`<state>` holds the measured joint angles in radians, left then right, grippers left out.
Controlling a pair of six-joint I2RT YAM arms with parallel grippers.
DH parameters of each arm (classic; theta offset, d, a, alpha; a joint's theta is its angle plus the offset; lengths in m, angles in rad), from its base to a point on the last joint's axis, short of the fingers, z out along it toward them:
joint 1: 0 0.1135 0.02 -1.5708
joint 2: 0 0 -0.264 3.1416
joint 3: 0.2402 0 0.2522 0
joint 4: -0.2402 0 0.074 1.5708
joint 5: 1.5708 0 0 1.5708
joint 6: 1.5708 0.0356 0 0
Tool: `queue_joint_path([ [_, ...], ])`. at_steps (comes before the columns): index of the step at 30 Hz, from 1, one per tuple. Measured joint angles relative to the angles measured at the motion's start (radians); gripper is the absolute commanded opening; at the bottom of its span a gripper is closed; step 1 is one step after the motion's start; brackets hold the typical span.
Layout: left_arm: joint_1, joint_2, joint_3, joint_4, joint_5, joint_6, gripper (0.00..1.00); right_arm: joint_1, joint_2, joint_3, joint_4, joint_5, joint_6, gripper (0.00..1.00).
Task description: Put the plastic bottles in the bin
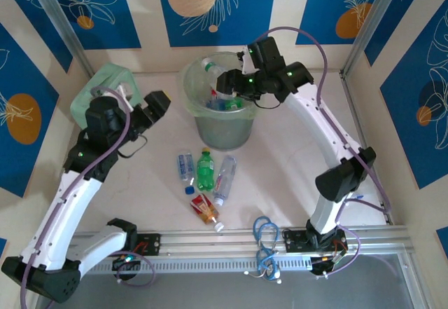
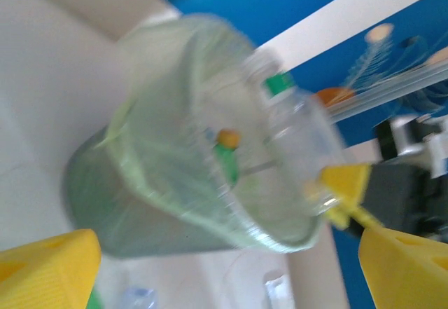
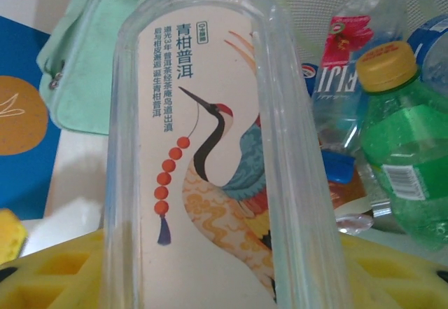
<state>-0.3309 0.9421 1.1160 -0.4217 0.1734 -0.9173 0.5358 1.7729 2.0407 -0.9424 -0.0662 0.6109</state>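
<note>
Plastic bottles (image 1: 204,170) are in two places as I see it. Four lie on the table (image 1: 294,183) in a loose cluster on the near side of the bin (image 1: 241,130): a blue-labelled clear bottle (image 1: 185,167), a green bottle (image 1: 204,172) touching another clear bottle (image 1: 224,178), and a red-labelled bottle (image 1: 205,209) farthest from the bin. More lie inside the bin, among them a yellow-capped green bottle (image 3: 406,155) and a crumpled clear one with a red label.

My right gripper (image 1: 225,85) hangs over the bin's mouth, toward its far-right rim. Its yellow fingers (image 3: 56,274) are letting go of the crane-label bottle (image 3: 203,148), a clear bottle with a green cap and a cream label. From the left wrist camera, that bottle stands above the bin's rim.

My left gripper (image 1: 158,104) sits just left of the bin, level with its rim and not touching it. Its fingers (image 2: 49,267) are spread wide apart and nothing is between them.

A mint-green case (image 1: 105,88) lies well left of the bin, beyond the left gripper.
</note>
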Motion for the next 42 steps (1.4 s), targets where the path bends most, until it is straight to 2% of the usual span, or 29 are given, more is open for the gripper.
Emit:
queue_joint_path([
  [3, 0.0, -0.008, -0.077, -0.053, 0.001, 0.009, 0.92, 0.0, 0.045, 0.059, -0.034, 0.013, -0.026, 0.81],
  [6, 0.0, -0.012, -0.134, -0.093, 0.001, 0.011, 0.93, 0.0, 0.069, 0.105, -0.059, 0.026, -0.04, 0.85],
  [14, 0.0, -0.014, -0.185, -0.115, -0.011, 0.061, 0.91, 0.014, 0.072, 0.202, -0.108, 0.076, -0.062, 0.85],
  [20, -0.005, 0.094, -0.25, -0.084, -0.011, 0.09, 0.92, 0.085, 0.033, 0.203, -0.135, 0.146, -0.087, 0.82],
  [25, -0.05, 0.192, -0.285, -0.067, -0.026, 0.108, 0.92, 0.156, -0.092, 0.085, -0.131, 0.198, -0.088, 0.81],
  [32, -0.135, 0.318, -0.283, -0.036, -0.07, 0.131, 0.87, 0.227, -0.309, -0.164, -0.078, 0.232, -0.06, 0.8],
  [42, -0.156, 0.506, -0.193, -0.065, -0.15, 0.168, 0.87, 0.268, -0.372, -0.326, -0.036, 0.254, 0.003, 0.79],
])
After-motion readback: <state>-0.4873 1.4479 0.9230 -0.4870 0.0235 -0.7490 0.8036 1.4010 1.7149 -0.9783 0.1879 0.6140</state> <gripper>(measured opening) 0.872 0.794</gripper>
